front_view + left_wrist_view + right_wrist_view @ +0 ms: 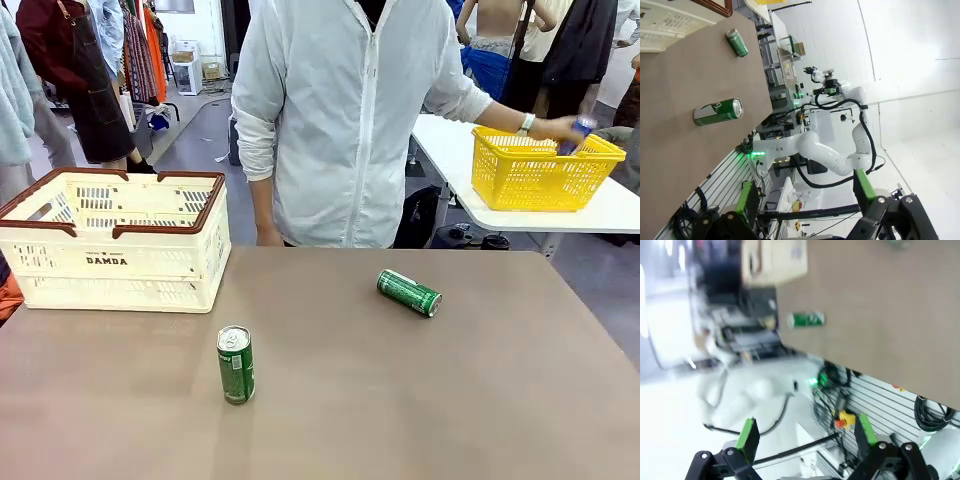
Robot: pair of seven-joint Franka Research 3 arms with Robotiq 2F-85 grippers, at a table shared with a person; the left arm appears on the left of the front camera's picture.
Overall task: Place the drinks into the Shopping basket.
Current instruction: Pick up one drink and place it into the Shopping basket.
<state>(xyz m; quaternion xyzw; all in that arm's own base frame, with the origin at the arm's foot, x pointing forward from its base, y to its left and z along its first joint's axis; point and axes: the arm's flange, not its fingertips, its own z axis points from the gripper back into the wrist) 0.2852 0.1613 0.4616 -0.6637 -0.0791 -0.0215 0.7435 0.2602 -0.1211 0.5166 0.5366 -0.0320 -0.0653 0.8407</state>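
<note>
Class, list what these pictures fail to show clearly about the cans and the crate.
- Crate floor: front view, hidden by its near wall.
- Blue can: front view, small and far off, partly covered by the person's hand.
- Green can lettering: right wrist view, blurred.
- Crate: left wrist view, cut off by the top edge.

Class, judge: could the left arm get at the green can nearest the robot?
Probably yes: the near green can stands on bare table, apart from the Shopping basket and the other can, and the left jaws stand open.

The Shopping basket (150, 280) bears black "DAMDA" on its side; the green cans (236, 365) (409, 293) show unreadable white lettering.
</note>
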